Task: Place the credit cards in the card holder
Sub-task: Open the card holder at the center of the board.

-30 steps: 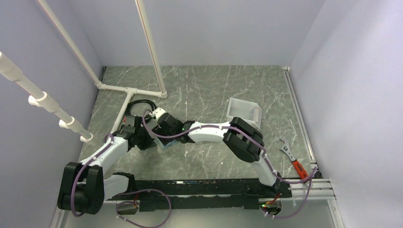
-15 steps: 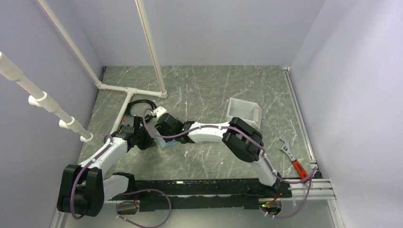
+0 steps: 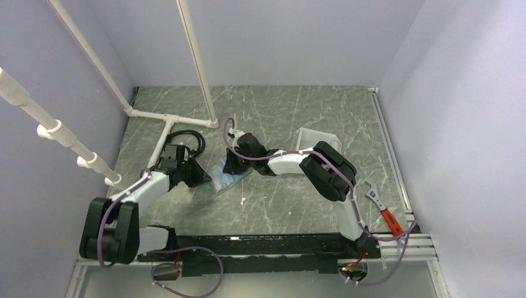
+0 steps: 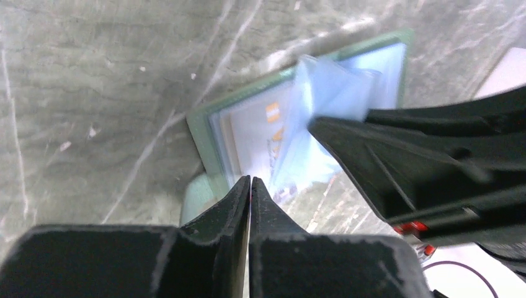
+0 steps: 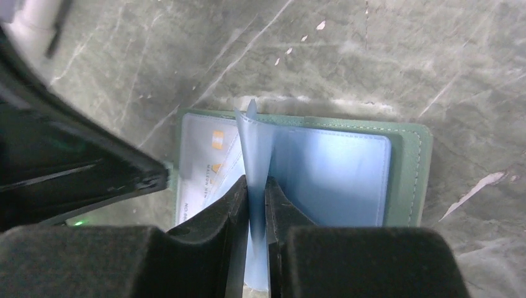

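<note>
One red-handled wrench lies nearest, at the right of the desk, well apart from the work. Farther in and left of centre, the card holder lies open and flat, blue side up.

The left gripper has its jaws pressed together at the holder's near-left edge; I cannot tell whether they pinch anything. The right gripper is clamped on the holder's thin blue inner leaf, holding it upright. A pale credit card with orange marks already sits in the slots on the page toward the left gripper.

The holder looks light and floppy and likely to slide on the smooth desk, so one edge needs pinning. The leaf seems soft and slick; a grip at its free edge suits it. Cards are stiff and thin, best held by a short end.

Beyond, a white bin stands to the right and a black cable loops to the left.
</note>
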Controlling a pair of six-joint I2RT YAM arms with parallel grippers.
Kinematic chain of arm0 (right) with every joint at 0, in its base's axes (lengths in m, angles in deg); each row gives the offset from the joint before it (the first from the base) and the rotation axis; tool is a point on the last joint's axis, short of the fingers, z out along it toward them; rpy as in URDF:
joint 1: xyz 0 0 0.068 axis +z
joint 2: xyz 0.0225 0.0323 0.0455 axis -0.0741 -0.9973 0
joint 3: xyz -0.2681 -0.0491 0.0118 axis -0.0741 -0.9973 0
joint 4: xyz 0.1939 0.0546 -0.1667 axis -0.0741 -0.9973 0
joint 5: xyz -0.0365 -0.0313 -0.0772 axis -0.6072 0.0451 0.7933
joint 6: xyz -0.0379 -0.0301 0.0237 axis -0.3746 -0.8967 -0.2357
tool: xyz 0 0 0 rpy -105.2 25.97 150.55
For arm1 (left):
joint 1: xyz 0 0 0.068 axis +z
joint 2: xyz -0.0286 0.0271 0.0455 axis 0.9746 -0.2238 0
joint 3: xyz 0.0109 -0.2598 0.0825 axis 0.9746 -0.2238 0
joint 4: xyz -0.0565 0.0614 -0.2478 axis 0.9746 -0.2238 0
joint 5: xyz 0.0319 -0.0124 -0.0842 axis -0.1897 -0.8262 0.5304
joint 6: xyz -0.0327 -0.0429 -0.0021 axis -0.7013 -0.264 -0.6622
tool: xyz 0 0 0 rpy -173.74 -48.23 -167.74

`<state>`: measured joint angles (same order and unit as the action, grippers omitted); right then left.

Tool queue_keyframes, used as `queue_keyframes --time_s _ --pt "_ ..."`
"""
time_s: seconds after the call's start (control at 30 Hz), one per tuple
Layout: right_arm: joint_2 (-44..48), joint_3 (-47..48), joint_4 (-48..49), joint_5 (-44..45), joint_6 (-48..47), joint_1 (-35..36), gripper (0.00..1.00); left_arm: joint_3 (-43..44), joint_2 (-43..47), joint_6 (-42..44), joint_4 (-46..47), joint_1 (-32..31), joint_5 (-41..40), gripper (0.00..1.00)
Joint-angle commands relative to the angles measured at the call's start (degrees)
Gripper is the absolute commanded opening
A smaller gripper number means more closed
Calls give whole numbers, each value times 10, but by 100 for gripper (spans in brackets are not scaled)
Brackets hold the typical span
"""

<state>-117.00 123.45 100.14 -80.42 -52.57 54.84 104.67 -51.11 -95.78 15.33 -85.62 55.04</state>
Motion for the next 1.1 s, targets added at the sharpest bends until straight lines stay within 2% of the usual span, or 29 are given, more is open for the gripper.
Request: queue_keyframes --time_s 0.0,0.17,0.23,0.27,0.37,0.47,0.53,0.67,0.9,1.07 --pt "8 -23 70 -94 66 -9 16 11 -71 15 69 3 30 9" --pt "19 -27 66 -104 73 -16 20 21 -137 18 54 3 -8 8" --pt "40 -17 18 -55 45 -17 29 19 -140 13 40 3 -21 7" --pt "54 -9 -35 -16 19 -15 34 19 -140 9 33 3 -26 6" --pt "105 -5 -102 128 -65 8 56 19 -137 5 16 3 -34 6" --pt "100 36 -173 240 -120 36 67 15 -132 6 7 3 -35 6" --pt "86 68 -204 268 -135 53 71 13 -132 10 2 3 -36 7" --pt "66 96 -192 253 -143 86 85 9 -134 15 -5 3 -37 7" --pt "2 135 -206 287 -145 99 88 10 -133 22 -8 3 -44 6" --pt "-15 120 -184 264 -137 99 83 9 -147 16 0 3 -49 6"
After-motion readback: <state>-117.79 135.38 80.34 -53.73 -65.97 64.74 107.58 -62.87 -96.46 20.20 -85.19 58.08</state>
